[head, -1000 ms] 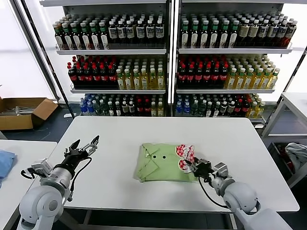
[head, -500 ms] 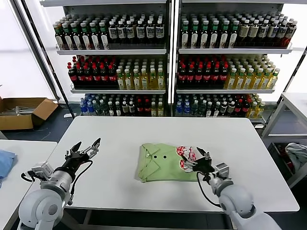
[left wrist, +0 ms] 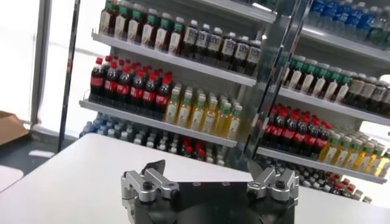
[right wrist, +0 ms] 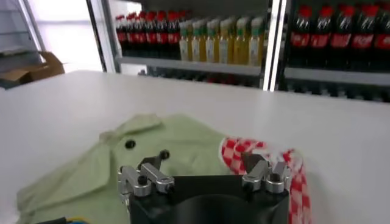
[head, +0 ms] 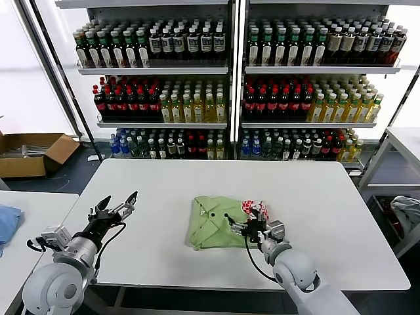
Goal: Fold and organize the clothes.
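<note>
Since a second ago the right gripper (head: 244, 225) has let go of the shirt's right edge and swung leftward, and it is now hovering low over the near right part of the folded polo shirt (head: 213, 223), its fingers spread wide and holding nothing. The shirt has shifted a little too, though the red-and-white print (head: 254, 209) is bunching up no more at the right edge than before.

The shirt is lying as a compact green bundle near the middle of the white table (head: 164, 190), collar and two dark buttons facing up. The right wrist view is showing the cloth just beneath the parted fingers, with no pinch on it. My reading is that the gripper is positioned there to press or tidy the fold, or to pick a fresh grip point.

The left gripper (head: 117, 207) is waiting well to the left of the shirt, raised over bare tabletop, also spread and empty, probably keeping clear of the working arm.

Behind the table, shelves of bottled drinks (head: 197, 85) are filling the far wall. A cardboard box (head: 33, 152) is sitting on the floor at far left.
</note>
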Robot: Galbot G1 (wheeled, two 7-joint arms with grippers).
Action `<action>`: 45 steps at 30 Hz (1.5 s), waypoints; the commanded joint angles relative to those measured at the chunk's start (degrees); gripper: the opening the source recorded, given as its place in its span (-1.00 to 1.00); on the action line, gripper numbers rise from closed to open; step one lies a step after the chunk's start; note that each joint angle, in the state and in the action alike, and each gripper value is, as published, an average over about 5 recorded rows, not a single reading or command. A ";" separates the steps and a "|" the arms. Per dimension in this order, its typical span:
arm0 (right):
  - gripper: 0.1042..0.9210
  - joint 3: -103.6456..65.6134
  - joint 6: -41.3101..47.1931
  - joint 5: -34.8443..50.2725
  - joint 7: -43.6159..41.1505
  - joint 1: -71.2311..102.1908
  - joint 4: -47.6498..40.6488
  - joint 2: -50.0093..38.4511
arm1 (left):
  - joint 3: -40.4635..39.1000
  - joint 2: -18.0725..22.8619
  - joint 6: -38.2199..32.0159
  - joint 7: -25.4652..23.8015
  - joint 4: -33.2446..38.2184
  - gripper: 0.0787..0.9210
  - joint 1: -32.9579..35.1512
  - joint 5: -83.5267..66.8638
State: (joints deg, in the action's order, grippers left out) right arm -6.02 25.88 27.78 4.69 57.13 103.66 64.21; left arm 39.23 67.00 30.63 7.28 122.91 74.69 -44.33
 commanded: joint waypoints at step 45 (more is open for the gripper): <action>0.76 -35.93 -19.93 -6.85 -12.74 34.36 17.58 5.17 | 7.74 0.82 -10.26 -12.71 1.24 0.77 10.47 11.98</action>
State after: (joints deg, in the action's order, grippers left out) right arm -42.36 6.68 21.52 -7.21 90.76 121.53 69.32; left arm 46.73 67.54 21.15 -4.41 124.38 84.51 -33.35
